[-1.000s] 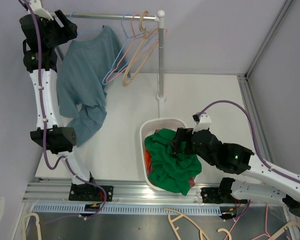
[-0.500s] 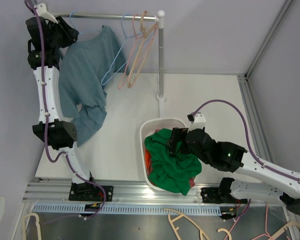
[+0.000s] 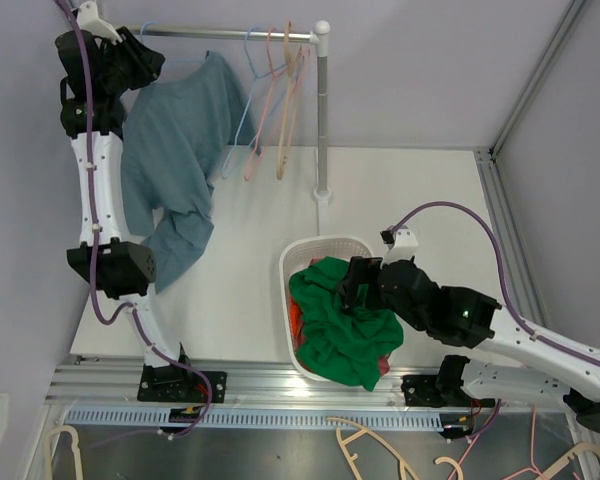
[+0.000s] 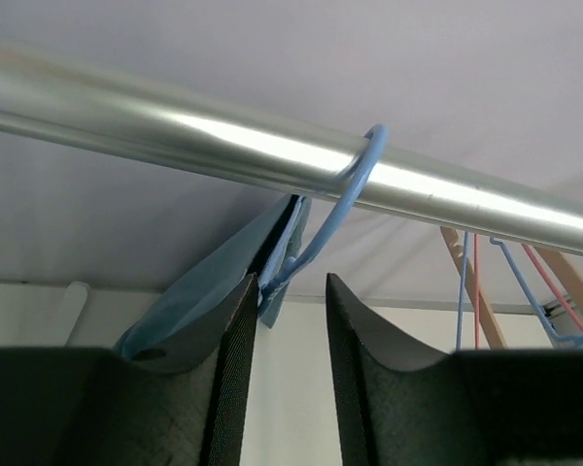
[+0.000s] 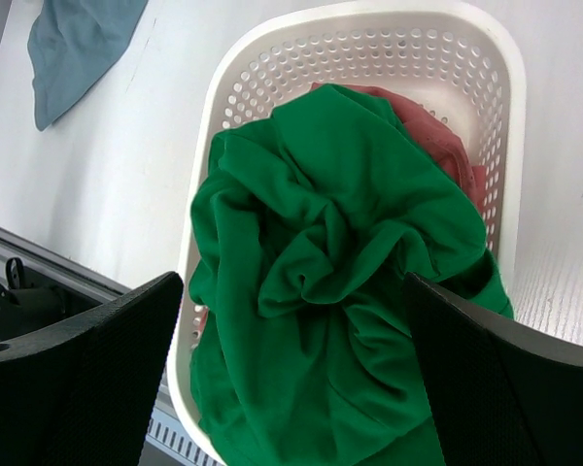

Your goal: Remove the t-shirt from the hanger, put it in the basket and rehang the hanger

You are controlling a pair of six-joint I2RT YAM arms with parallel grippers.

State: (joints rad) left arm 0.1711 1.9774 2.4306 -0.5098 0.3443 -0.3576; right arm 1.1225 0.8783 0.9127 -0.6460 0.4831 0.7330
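Left fingers (image 3: 148, 62): reaching up at 11 o'clock of the desk (image 3: 410, 190), narrowly spread and pinching nothing. They are bracketing the hanger neck, probably to steady it while the collar is being worked off.
T-shirt (image 3: 170, 150): hanging on the blue hanger (image 4: 340, 194) at 11 o'clock, with the collar beyond the fingertips and the lower end reaching toward the desk. It is not yet removed.
Rail (image 3: 230, 33): carrying the hanger hook, placing the garment within the left arm's reach.
Spare hangers (image 3: 275, 110): hanging bare at 12 o'clock, just beside the t-shirt.
Basket (image 3: 320, 240): sitting at 6 o'clock, holding a green garment (image 3: 340, 320).
Right fingers (image 3: 358, 285): spread wide, hovering over the basket and gripping nothing.
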